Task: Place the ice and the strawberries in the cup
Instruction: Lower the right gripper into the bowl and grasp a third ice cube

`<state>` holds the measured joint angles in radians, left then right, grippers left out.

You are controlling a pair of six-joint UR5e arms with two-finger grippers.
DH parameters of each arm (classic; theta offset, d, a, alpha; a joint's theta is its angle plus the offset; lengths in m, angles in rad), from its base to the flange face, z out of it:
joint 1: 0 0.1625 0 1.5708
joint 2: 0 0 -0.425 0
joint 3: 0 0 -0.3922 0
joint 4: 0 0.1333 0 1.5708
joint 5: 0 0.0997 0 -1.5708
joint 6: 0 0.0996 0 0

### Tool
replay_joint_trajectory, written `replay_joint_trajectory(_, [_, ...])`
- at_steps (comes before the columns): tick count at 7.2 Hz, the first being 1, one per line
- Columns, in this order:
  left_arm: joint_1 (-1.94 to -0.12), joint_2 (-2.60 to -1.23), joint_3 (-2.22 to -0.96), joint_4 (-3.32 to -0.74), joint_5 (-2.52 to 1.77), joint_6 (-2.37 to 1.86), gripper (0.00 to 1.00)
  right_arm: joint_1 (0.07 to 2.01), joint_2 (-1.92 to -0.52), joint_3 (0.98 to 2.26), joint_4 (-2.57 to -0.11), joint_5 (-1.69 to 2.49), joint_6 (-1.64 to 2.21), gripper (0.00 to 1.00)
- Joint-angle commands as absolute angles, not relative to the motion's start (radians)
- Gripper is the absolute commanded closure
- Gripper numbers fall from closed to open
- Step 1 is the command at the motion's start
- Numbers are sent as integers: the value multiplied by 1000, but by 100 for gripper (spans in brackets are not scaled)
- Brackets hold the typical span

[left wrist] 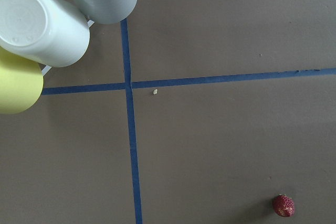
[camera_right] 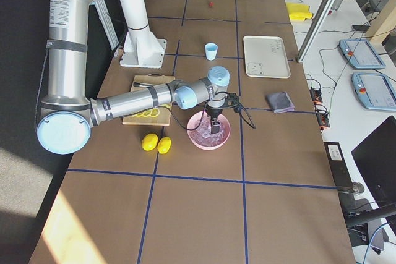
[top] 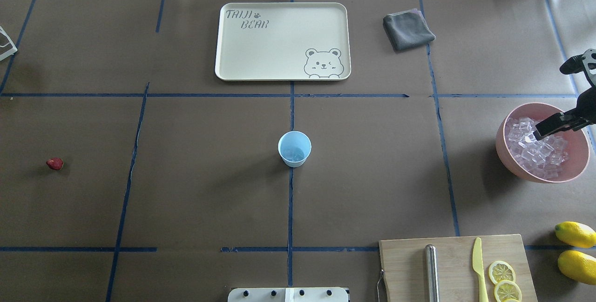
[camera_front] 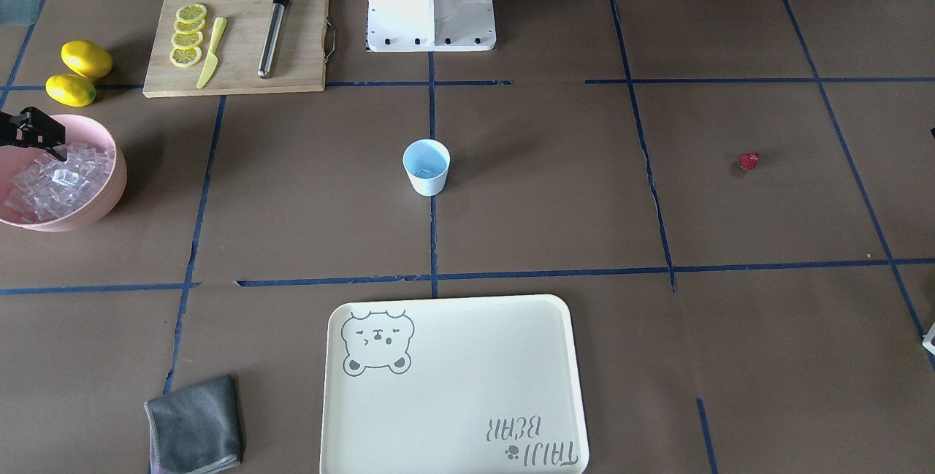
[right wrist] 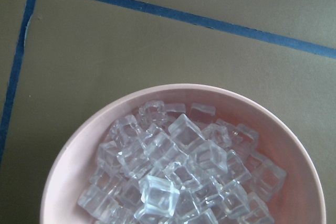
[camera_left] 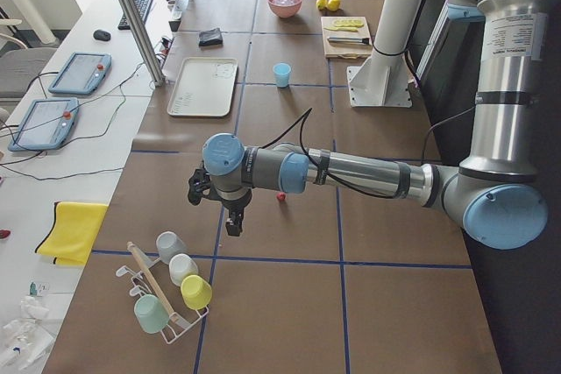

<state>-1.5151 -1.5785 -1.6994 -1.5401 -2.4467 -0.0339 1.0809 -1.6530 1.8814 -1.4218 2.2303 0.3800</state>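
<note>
right gripper [top: 541, 130] is shown directly over the ice [top: 531, 154] in the pink bowl [top: 499, 137] (its opening cannot be told) | cup [top: 294, 149] is set well apart, toward table centre

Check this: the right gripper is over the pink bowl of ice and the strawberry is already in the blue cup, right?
No. The right gripper is over the pink bowl of ice, but the strawberry lies on the table far from the blue cup, as the overhead view shows.
</note>
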Motion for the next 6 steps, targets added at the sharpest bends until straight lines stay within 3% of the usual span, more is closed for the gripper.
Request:
replay_joint_trajectory(1, [-1516,-1577,-1698,-1540,-2447,-34,0,1042,-1625,1868,-1420,2227,379,1])
replay_joint_trajectory(6, [-1514,-1575,-1698,-1542,-2447,-34,0,1028,-1595,1827,-1419,2224,370,8])
